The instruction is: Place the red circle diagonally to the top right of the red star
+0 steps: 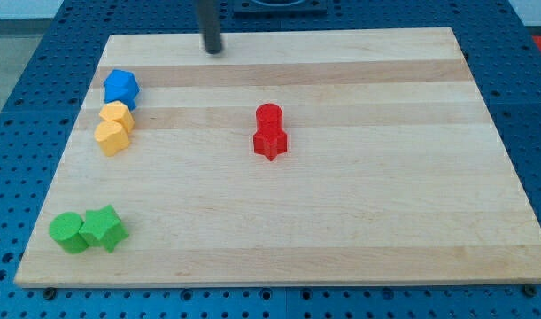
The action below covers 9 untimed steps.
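The red circle [268,116] sits near the middle of the wooden board [359,221], touching the red star [271,142] just below it. My tip [214,49] is near the board's top edge, well up and to the left of both red blocks, touching neither.
Two blue blocks [121,88] and two yellow blocks [116,115] [112,137] stand in a column at the view's left. A green circle [68,232] and a green block [104,228] sit at the bottom left. Blue pegboard surrounds the board.
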{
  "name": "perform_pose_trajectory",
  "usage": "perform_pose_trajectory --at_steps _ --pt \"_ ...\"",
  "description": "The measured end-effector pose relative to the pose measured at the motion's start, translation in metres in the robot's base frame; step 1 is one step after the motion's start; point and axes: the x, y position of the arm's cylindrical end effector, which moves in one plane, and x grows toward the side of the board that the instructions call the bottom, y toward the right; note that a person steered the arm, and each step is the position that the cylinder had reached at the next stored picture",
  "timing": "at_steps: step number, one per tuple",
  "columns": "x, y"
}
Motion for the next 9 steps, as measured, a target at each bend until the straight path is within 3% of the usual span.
perform_pose_trajectory --at_steps 1,4,7,9 --pt "0.023 0.059" --pt "0.132 0.015" --pt "0.160 0.021" --pt "0.160 0.078"
